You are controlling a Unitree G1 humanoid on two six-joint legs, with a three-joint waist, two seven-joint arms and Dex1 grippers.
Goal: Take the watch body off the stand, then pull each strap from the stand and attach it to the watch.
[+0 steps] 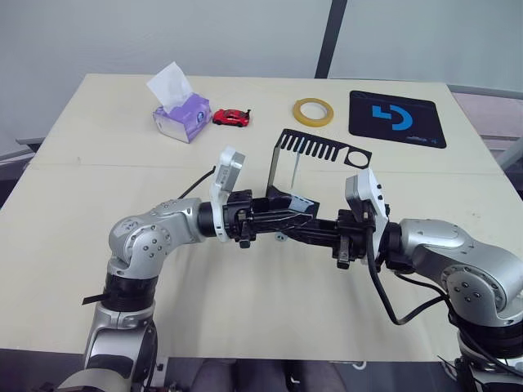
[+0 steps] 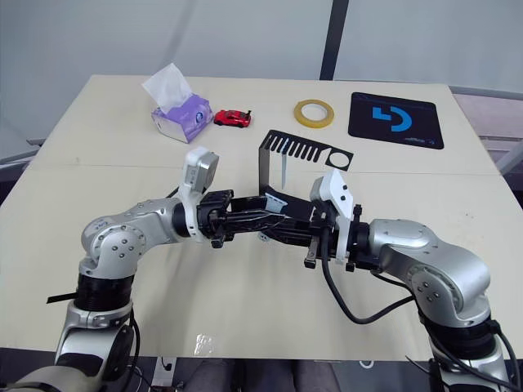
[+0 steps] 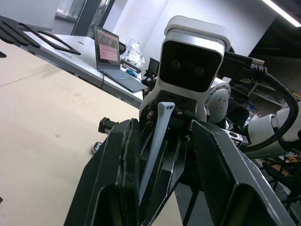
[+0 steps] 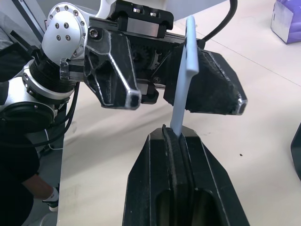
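Fingers (image 4: 155, 188) of the right gripper (image 4: 174, 134) pressed flat together, pinching the lower end of one pale grey-blue strap (image 4: 184, 80). Upper part of that strap rising free and lying against the inner face of one finger of the left gripper (image 3: 164, 129), with that gripper's own fingers set apart and nothing pinched between them. Both grippers held tip to tip well above the table (image 1: 98, 163), just in front of the stand (image 1: 282, 163). No telling where the watch body is: not to be made out between the fingers or on the table around them. Square ring (image 1: 357, 156) at the end of the stand's top arm showing bare table through it, so judged that the body is already off. Comb slots nearly bare as well; just one thin pale strip (image 1: 292, 170) hanging below them, perhaps the second strap, too slight to be sure. Judged to be past the first step and into the strap work: one strap pulled from the stand and in hand, not visibly joined to anything. Left to do, as far as can be seen: seating this strap in the body, then fetching and fitting the other. Farther back and well apart from all this, a tissue box (image 1: 181, 114), a red toy car (image 1: 231, 118), a yellow tape roll (image 1: 314, 112) and a black mat (image 1: 398, 118).
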